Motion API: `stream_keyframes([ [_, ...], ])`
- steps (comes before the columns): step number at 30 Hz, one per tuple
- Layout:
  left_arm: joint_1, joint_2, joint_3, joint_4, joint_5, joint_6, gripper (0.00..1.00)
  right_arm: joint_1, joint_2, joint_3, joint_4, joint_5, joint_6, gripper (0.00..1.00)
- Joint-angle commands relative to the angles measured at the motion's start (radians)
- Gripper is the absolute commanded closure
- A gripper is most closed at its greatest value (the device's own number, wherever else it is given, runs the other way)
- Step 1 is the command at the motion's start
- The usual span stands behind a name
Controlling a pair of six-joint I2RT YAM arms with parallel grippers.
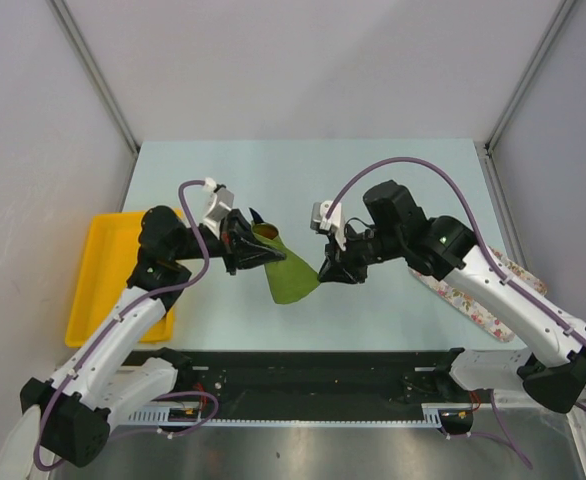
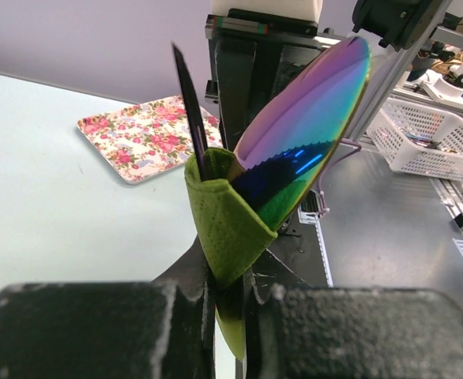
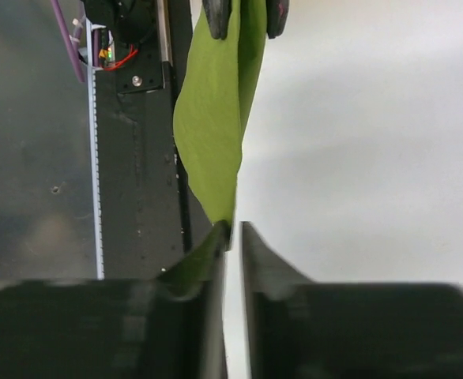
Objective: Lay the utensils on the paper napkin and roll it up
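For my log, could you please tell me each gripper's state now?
Left gripper: shut on the paper napkin around utensils.
Right gripper: shut on paper napkin.

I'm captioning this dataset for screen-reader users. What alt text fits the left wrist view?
The left gripper, jaws shut, pinches a green paper napkin wrapped around an iridescent spoon and a slim dark utensil, both sticking up. Behind are a pale table, a floral tray and a white basket.
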Motion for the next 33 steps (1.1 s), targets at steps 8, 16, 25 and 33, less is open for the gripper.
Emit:
stream_keyframes([
  [8,-0.012,0.020,0.045,0.216,0.038,-0.171,1.00,-0.079,0.062,-0.017,0.109,-0.056,0.004,1.00],
  [16,-0.072,0.040,0.046,0.299,0.004,-0.257,1.00,-0.092,0.142,-0.032,0.298,-0.094,0.029,1.00],
  [25,-0.089,0.083,0.022,0.429,-0.050,-0.352,1.00,0.006,0.167,-0.108,0.500,-0.107,0.117,1.00],
  [33,-0.075,0.078,-0.003,0.404,-0.102,-0.349,1.00,0.006,0.167,-0.131,0.554,-0.065,0.185,1.00],
])
